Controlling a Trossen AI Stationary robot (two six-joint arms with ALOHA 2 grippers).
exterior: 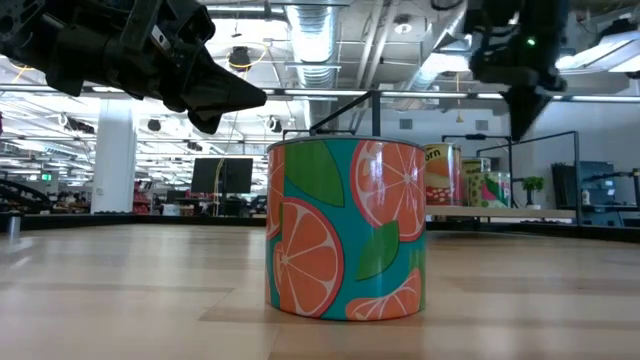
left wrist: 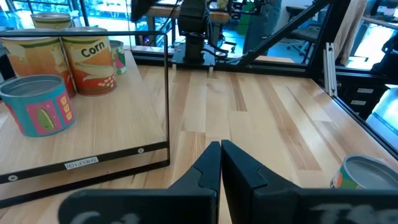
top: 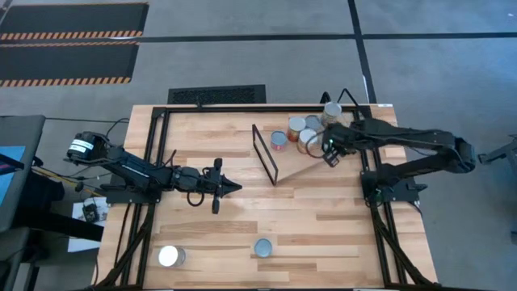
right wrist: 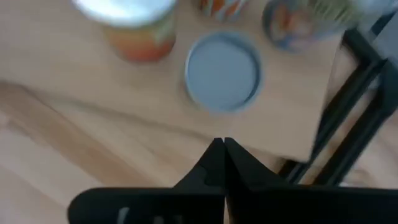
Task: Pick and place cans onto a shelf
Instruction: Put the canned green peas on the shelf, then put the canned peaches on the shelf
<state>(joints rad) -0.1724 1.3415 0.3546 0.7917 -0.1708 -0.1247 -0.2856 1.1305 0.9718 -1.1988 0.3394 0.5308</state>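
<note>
Overhead and table-level views of a two-arm station. The shelf (top: 305,158), a tilted light-wood board with a black wire frame (top: 265,153) at its inner end, lies at the far right of the table (top: 323,234) and carries a tight cluster of cans (top: 303,129). Two further cans stand apart from it near the table's front edge: a white-topped can (top: 169,256) at front left and a bluish-topped can (top: 263,247) near front centre; the latter fills the low view as a teal can printed with orange slices (exterior: 345,230). The right gripper (top: 329,152) hangs over the shelf just beside the cluster, above a grey-topped can (right wrist: 223,72), its fingers (right wrist: 219,163) pressed together and holding nothing. The left gripper (top: 234,187) waits left of centre, pointing toward the wire frame, its fingers (left wrist: 214,168) likewise together and empty
</note>
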